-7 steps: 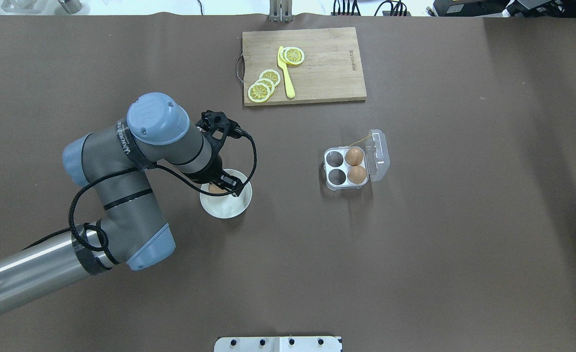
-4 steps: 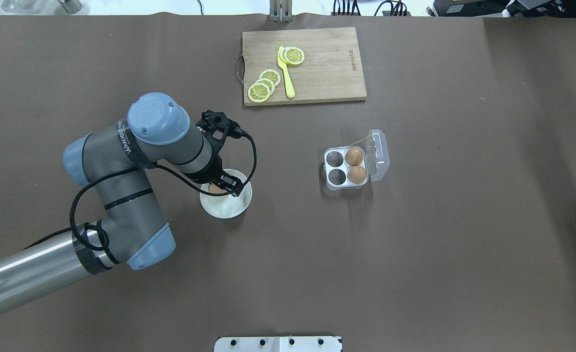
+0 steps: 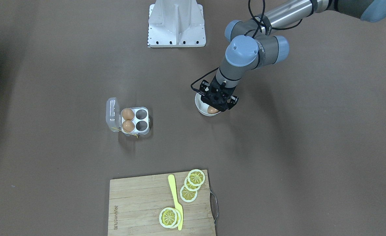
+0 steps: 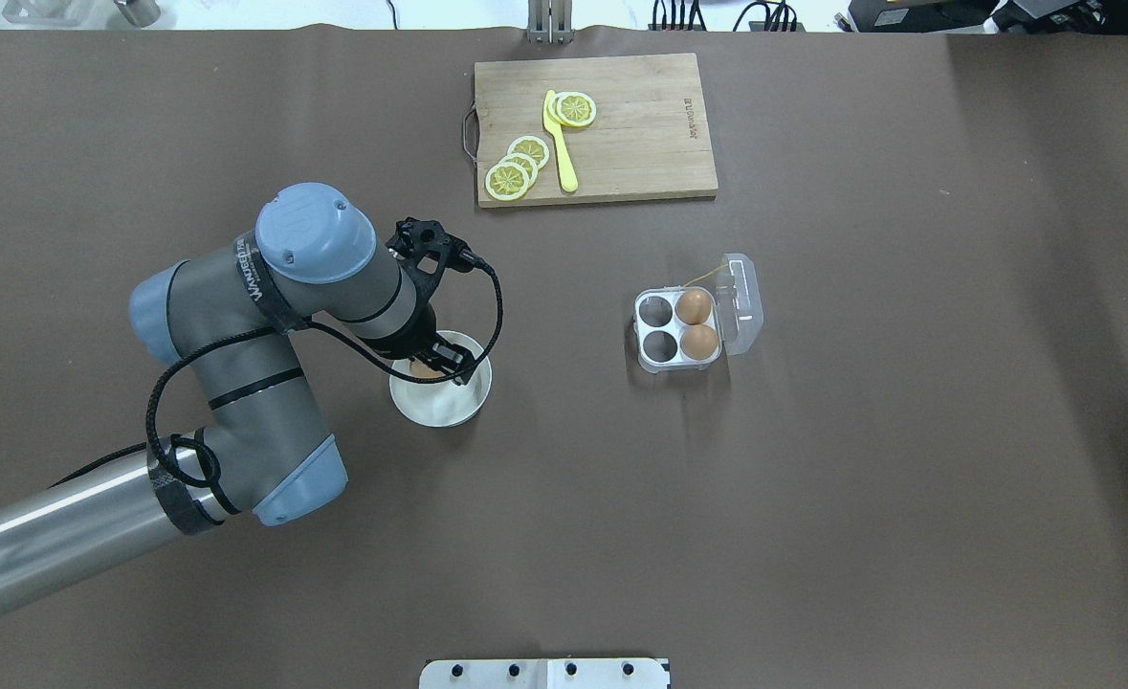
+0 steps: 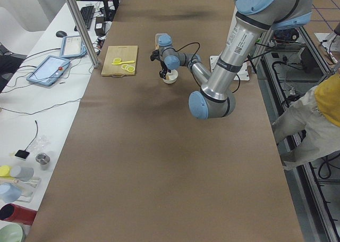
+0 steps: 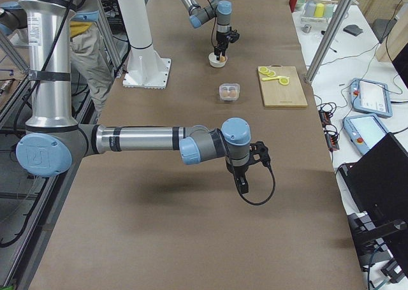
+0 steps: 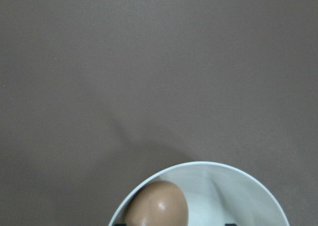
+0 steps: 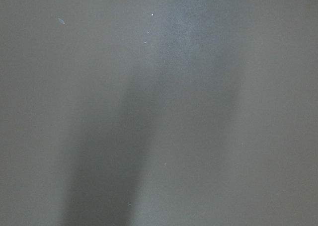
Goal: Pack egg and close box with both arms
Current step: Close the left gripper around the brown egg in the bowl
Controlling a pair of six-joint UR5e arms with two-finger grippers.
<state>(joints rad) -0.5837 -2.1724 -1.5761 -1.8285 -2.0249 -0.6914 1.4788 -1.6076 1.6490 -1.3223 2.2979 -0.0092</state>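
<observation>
Left jaws hang in the bowl point(image 4: 444, 407), directly over the egg point(image 7: 159, 206); they are part open and do not pinch it. The egg rests near the bowl's wall. The box point(image 4: 677, 326), lid open, lies well apart to the right. Right jaws: open and empty.

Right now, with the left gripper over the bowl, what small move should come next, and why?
Probably close the left gripper on the egg in the bowl. Its fingers seem to straddle the egg without clamping it, and the carton sits open with two empty cells waiting.
</observation>
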